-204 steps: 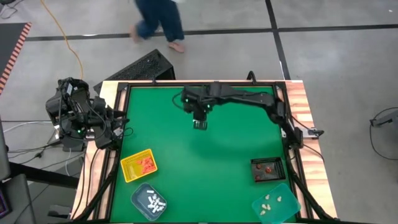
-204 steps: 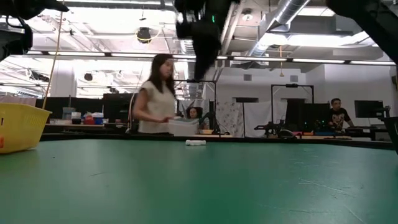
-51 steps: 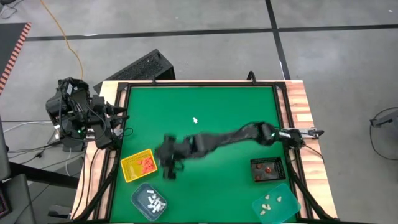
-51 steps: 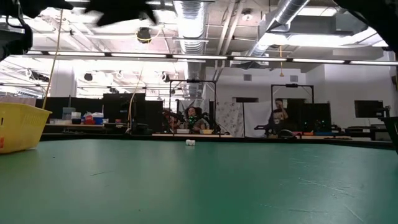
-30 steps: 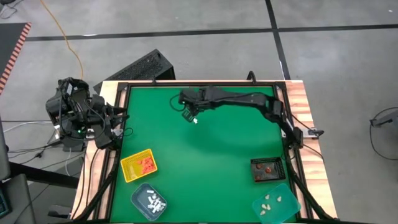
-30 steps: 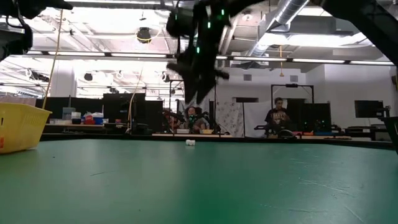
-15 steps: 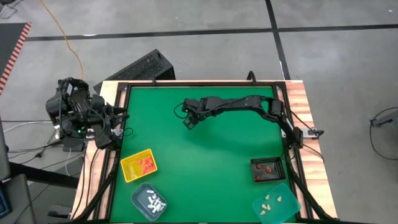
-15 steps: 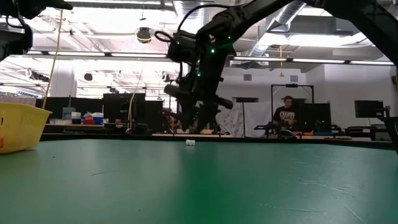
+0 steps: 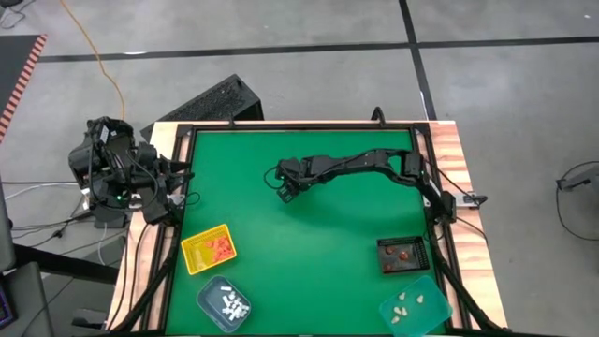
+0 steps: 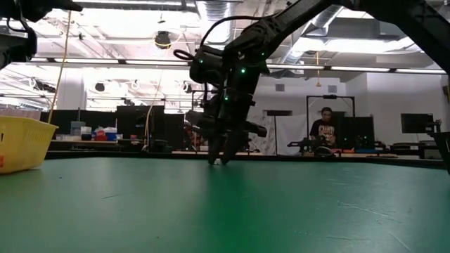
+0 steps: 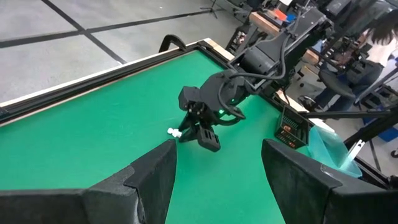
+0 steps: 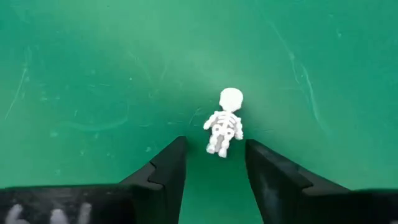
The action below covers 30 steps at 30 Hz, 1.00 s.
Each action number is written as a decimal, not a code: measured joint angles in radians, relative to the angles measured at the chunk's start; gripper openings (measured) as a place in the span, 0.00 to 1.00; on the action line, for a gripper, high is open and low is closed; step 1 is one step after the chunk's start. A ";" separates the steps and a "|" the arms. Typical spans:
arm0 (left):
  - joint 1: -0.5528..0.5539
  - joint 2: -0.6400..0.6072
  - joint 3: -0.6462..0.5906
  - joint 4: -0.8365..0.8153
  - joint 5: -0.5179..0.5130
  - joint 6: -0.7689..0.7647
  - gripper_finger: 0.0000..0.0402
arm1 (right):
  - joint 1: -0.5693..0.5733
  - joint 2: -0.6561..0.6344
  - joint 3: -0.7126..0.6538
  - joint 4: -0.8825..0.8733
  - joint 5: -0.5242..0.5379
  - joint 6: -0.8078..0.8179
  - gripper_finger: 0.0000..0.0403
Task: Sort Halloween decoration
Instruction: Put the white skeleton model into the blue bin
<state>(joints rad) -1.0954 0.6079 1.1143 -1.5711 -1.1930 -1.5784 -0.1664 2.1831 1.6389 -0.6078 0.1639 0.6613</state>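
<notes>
high view: right pincer (image 9: 285,194) dropped from above the far middle of the table (image 9: 346,271) to the cloth in the last second, right where the lone white trinket lay, so the trinket itself is hidden under it here. looks like the pickup of the last loose piece about to happen. left pincer (image 9: 183,173) parked at the left edge, spread open, holding nothing. yellow tray (image 9: 209,249) with orange bits and dark tray (image 9: 225,302) with white bits at the near left edge, black tray (image 9: 403,254) and teal tray (image 9: 415,306) at the near right corner.

low view: tips of the right pincer down at table level now, half a second ago a bit higher. trinket mostly blocked from sight.

left wrist view: shows what the top-down misses, the white trinket (image 11: 174,132) poking out just beside the right pincer's tips.

right wrist view: best look. tiny white skeleton (image 12: 224,129) flat on the cloth, feet just inside the gap between the two fingers (image 12: 160,174), head beyond the tips. jaws parted, nothing gripped yet.
</notes>
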 joint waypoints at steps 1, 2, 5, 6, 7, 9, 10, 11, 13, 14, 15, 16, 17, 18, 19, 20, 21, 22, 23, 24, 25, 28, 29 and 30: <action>0.000 0.000 0.000 0.000 0.000 0.000 0.56 | 0.004 0.003 0.000 -0.002 0.000 0.010 0.42; 0.000 0.000 0.000 0.000 0.000 0.001 0.56 | 0.007 0.004 0.000 -0.005 0.001 0.017 0.38; 0.000 0.000 0.000 0.000 0.001 0.003 0.56 | 0.016 0.006 -0.001 -0.004 0.018 0.024 0.25; 0.000 0.000 0.000 0.000 0.003 0.003 0.56 | 0.016 0.006 -0.001 -0.004 0.030 0.031 0.20; 0.000 0.000 0.000 0.000 0.003 0.003 0.56 | 0.015 0.007 0.002 -0.008 0.033 0.038 0.15; 0.000 0.000 0.000 0.000 0.003 0.003 0.56 | 0.012 0.003 0.009 -0.019 0.030 0.046 0.05; 0.000 0.000 0.000 0.000 0.003 0.003 0.56 | 0.008 0.003 0.012 -0.020 0.026 0.046 0.03; 0.000 0.000 0.000 0.000 0.003 0.003 0.56 | 0.007 0.003 0.018 -0.024 0.022 0.047 0.02; 0.000 0.000 0.000 0.000 0.004 0.003 0.56 | 0.007 0.006 0.036 -0.037 0.016 0.047 0.02; 0.000 0.000 0.000 0.000 0.005 0.003 0.56 | 0.008 0.008 0.049 -0.051 0.016 0.047 0.02; 0.000 0.000 0.000 0.000 0.007 0.003 0.56 | 0.008 0.010 0.067 -0.069 0.015 0.042 0.01; 0.000 0.000 0.000 0.000 0.008 0.003 0.56 | 0.013 0.013 0.085 -0.087 0.014 0.028 0.01; 0.000 0.000 0.000 0.000 0.008 0.003 0.56 | 0.017 0.016 0.108 -0.106 0.012 0.014 0.01; 0.000 0.000 0.000 0.000 0.009 0.003 0.56 | 0.023 0.019 0.135 -0.126 0.010 0.001 0.01; 0.000 0.000 0.000 0.000 0.009 0.003 0.56 | 0.030 0.019 0.161 -0.148 0.010 -0.007 0.01; 0.000 0.000 0.000 0.000 0.009 0.003 0.56 | 0.038 0.017 0.189 -0.166 0.010 -0.012 0.01; 0.000 0.000 0.000 0.000 0.009 0.003 0.56 | 0.046 0.014 0.215 -0.175 0.010 -0.015 0.00; 0.000 0.000 0.000 0.000 0.009 0.003 0.56 | 0.056 0.012 0.237 -0.186 0.010 -0.015 0.00; 0.000 0.000 0.000 0.000 0.009 0.003 0.56 | 0.065 0.012 0.261 -0.201 0.010 -0.016 0.00; 0.000 0.000 0.000 0.000 0.009 0.003 0.56 | 0.077 0.012 0.281 -0.213 0.010 -0.016 0.00; 0.000 0.000 0.000 0.000 0.009 0.003 0.56 | 0.090 0.012 0.298 -0.219 0.011 -0.018 0.00; 0.000 0.000 0.000 0.000 0.009 0.003 0.56 | 0.143 0.013 0.353 -0.201 0.010 -0.038 0.00; 0.000 0.000 0.000 0.000 0.009 0.003 0.56 | 0.166 0.012 0.369 -0.188 -0.002 -0.059 0.00; 0.000 0.000 0.000 0.000 0.009 0.003 0.56 | 0.191 0.011 0.382 -0.165 -0.025 -0.083 0.00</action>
<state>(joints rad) -1.0954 0.6079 1.1145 -1.5707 -1.1839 -1.5749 0.0244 2.1944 2.0206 -0.7729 0.1392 0.5779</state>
